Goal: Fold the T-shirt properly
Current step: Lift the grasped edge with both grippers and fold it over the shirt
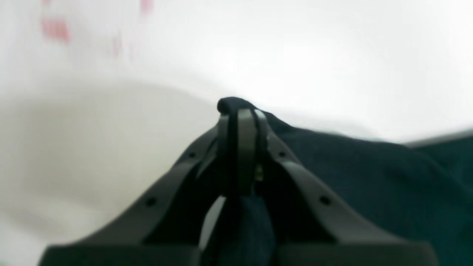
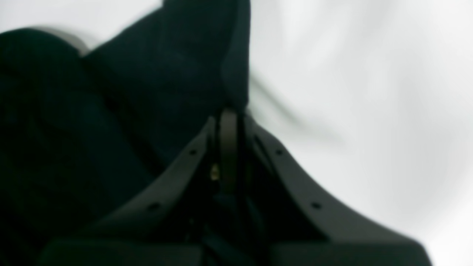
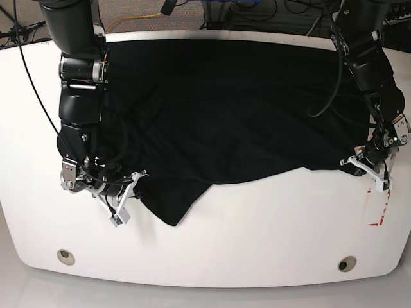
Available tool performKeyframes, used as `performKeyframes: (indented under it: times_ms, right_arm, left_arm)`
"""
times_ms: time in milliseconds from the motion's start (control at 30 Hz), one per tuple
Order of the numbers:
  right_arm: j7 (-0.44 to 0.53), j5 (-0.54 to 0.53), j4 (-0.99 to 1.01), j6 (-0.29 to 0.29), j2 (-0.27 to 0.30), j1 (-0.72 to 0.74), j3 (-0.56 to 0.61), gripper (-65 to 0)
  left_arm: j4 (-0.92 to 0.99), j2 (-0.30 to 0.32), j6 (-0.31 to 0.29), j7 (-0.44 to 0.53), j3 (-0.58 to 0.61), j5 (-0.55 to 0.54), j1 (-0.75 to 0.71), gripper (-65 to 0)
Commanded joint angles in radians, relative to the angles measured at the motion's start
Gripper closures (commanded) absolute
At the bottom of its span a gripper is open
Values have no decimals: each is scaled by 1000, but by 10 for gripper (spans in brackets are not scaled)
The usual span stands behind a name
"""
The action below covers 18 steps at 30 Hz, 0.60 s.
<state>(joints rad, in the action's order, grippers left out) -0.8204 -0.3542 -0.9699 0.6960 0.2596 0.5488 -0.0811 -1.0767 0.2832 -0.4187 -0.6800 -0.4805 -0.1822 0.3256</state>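
The black T-shirt (image 3: 231, 115) lies spread across the white table (image 3: 270, 224), its near edge rumpled, with a flap hanging toward the front left. At the shirt's right edge my left gripper (image 3: 357, 163) is shut on the cloth. The left wrist view shows a small fold of the T-shirt (image 1: 369, 177) pinched in the left gripper (image 1: 240, 118). Over at the front left of the shirt, my right gripper (image 3: 133, 181) is also shut on fabric. In the right wrist view the T-shirt (image 2: 111, 111) rises in a fold straight out of the right gripper (image 2: 230, 114).
Red tape marks (image 3: 379, 212) sit on the table just in front of the left gripper. Two round fittings (image 3: 64, 255) (image 3: 347, 264) are set near the table's front edge. Cables run behind the far edge.
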Motion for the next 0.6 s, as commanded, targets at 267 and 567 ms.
performKeyframes:
  times_ms: [267, 567]
  right_arm:
    - [-281, -15, -525, 2, 31, -154, -159, 0]
    - [-434, -15, -851, 2, 30, -307, -225, 0]
  left_arm:
    - [-288, -11, -153, -62, -10, -12, -76, 0]
    - [-336, -14, -157, -62, -48, -12, -176, 0]
